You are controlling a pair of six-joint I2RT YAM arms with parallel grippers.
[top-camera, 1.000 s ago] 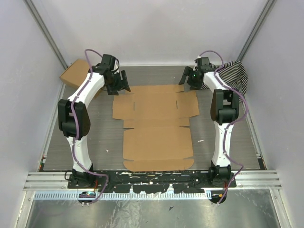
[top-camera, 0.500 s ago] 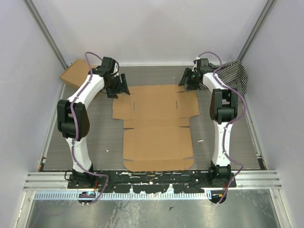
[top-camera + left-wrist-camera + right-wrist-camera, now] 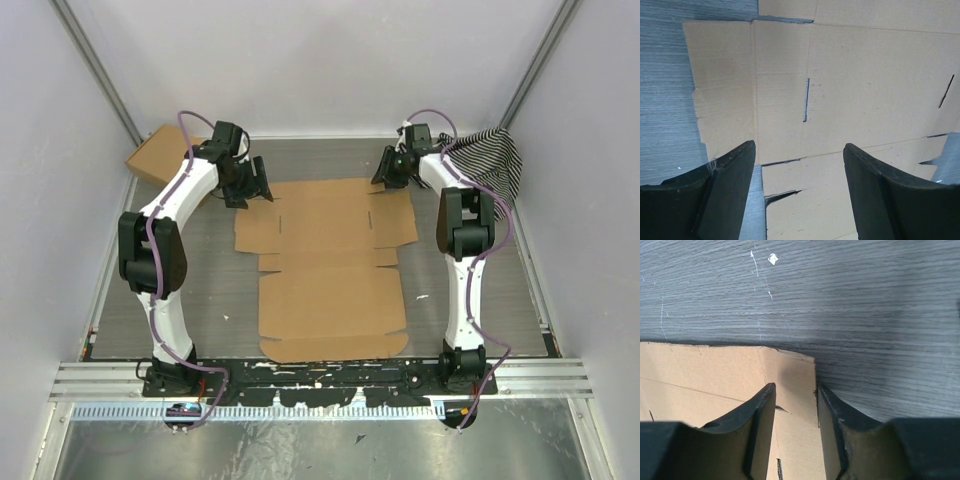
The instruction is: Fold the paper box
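The paper box (image 3: 330, 250) lies flat and unfolded in the middle of the table, a brown cardboard sheet with flaps and slits. My left gripper (image 3: 252, 180) hovers over its far left corner, jaws wide open and empty; in the left wrist view the cardboard (image 3: 840, 75) and one of its slits lie below the left gripper (image 3: 797, 147). My right gripper (image 3: 388, 168) sits low at the far right corner. In the right wrist view a narrow strip of the corner flap (image 3: 715, 375) shows inside the right gripper (image 3: 795, 387), whose jaws stand partly apart, the right finger against the flap's edge.
A formed brown cardboard box (image 3: 160, 155) stands in the far left corner against the wall. A striped cloth (image 3: 495, 155) lies at the far right. Grey walls enclose the table on three sides, and a metal rail (image 3: 320, 375) runs along the near edge.
The right gripper's jaws have narrowed markedly, and it has shifted slightly left onto the sheet's far right corner. The left gripper has drifted a little and stays wide open.
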